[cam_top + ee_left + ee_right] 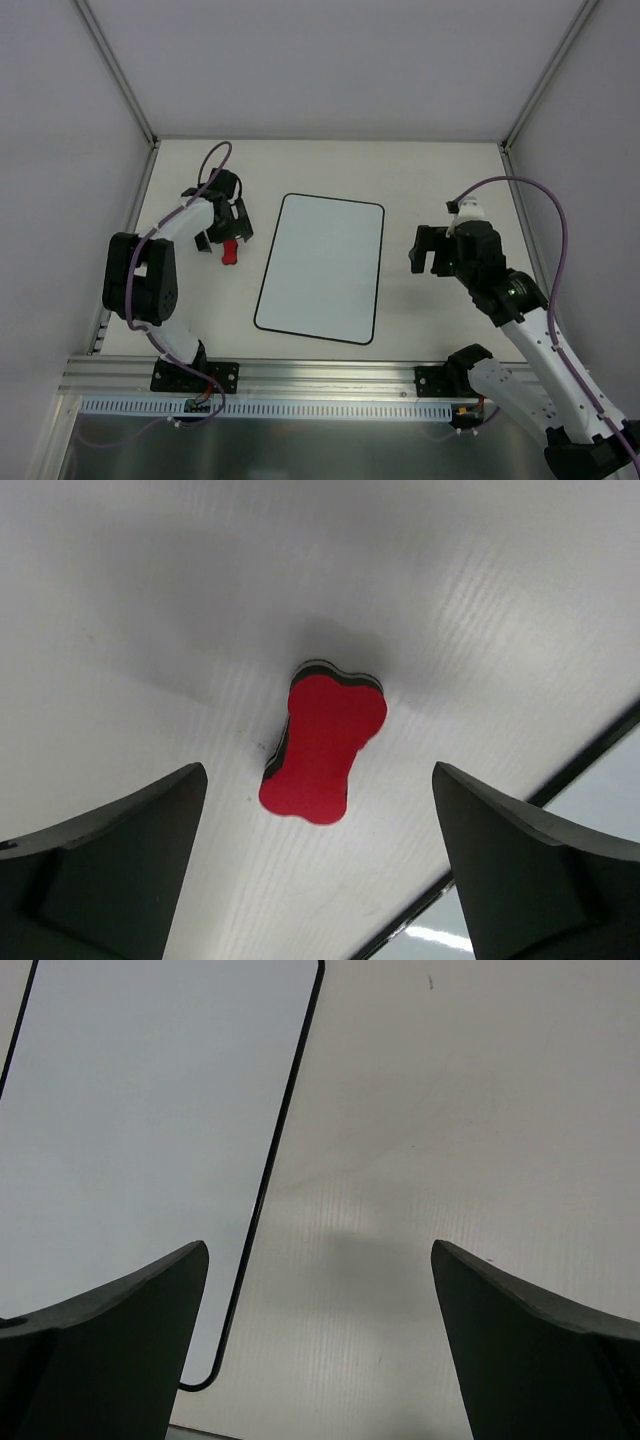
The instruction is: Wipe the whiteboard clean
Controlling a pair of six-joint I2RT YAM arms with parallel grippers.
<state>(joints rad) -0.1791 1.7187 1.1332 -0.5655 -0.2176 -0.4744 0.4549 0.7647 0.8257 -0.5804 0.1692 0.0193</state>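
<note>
The whiteboard [322,267] lies flat in the middle of the table, white with a thin black border and no marks that I can see. A side edge of it shows in the left wrist view [610,790], and it also shows in the right wrist view [140,1130]. The red bone-shaped eraser [230,251] lies on the table just left of the board and shows in the left wrist view [325,745]. My left gripper [225,225] hovers over the eraser, open and empty. My right gripper [430,250] is open and empty, right of the board.
The table [420,170] is enclosed by grey walls at the back and sides. A metal rail [300,375] runs along the near edge by the arm bases. Purple cables loop above both arms.
</note>
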